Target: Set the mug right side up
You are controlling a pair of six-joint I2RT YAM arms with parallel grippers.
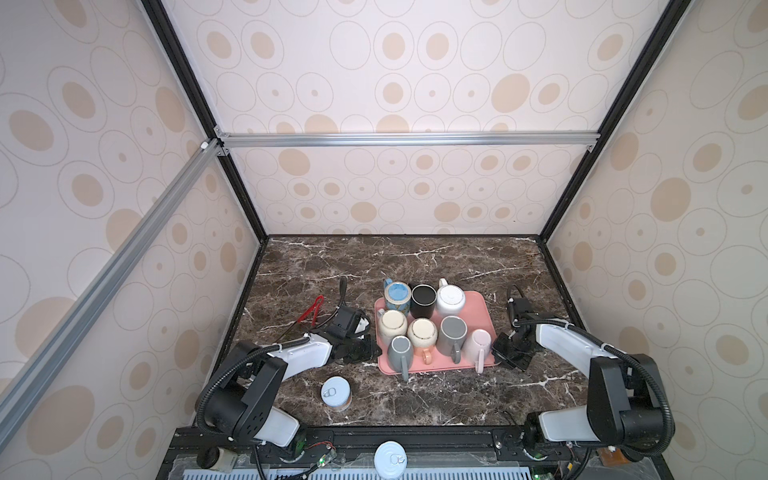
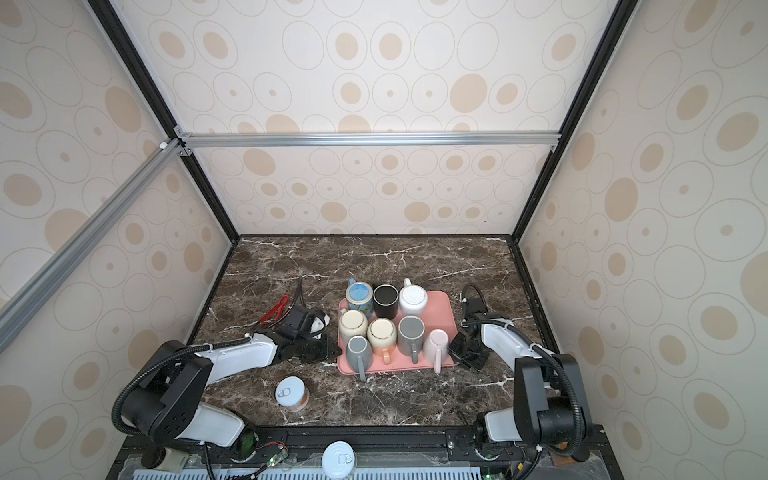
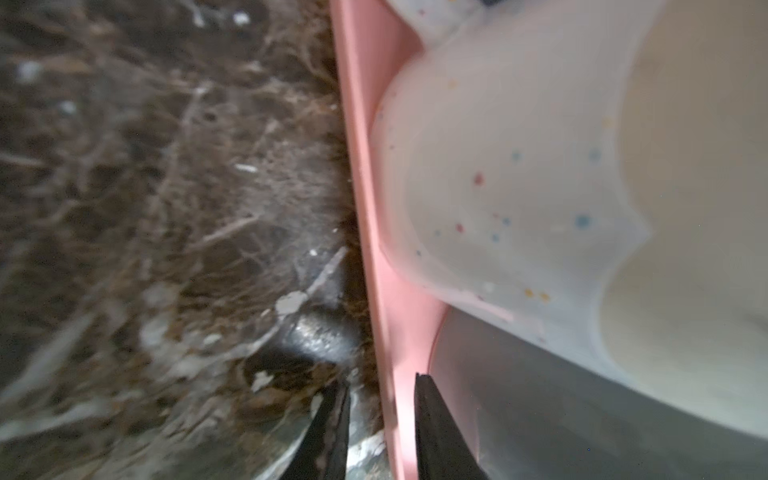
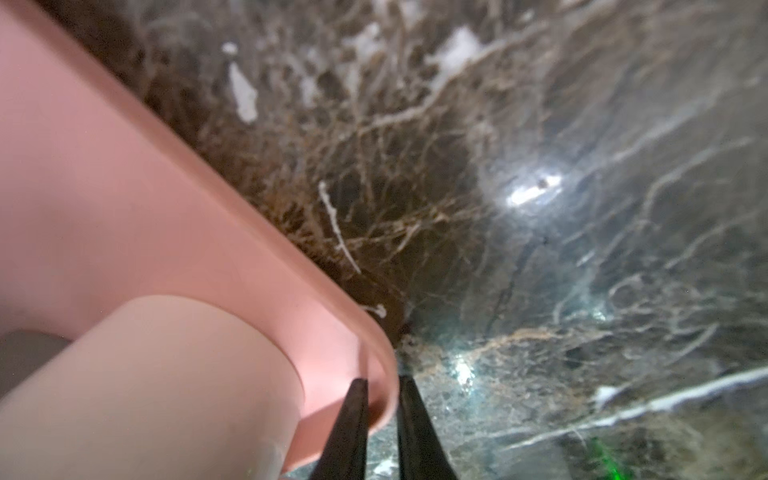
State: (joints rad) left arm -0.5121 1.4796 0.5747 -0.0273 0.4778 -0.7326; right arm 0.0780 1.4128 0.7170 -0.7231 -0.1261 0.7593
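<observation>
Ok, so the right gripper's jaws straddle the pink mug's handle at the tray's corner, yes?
No, not the handle: the right gripper straddles the rim of the tray at that corner, beside the pink mug. The right wrist view shows it.

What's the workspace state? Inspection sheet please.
surface: dark marble tabletop.
job's things: pink tray holding eight mugs; grey mug bottom-up.
clutter: can, red-handled tool on table; second can on front rail.
grippers: left gripper astride tray's left rim, grip unclear; right gripper pinching its near right corner.
cables: black conduit looped along each arm.
surroundings: patterned walls, aluminium frame.
</observation>
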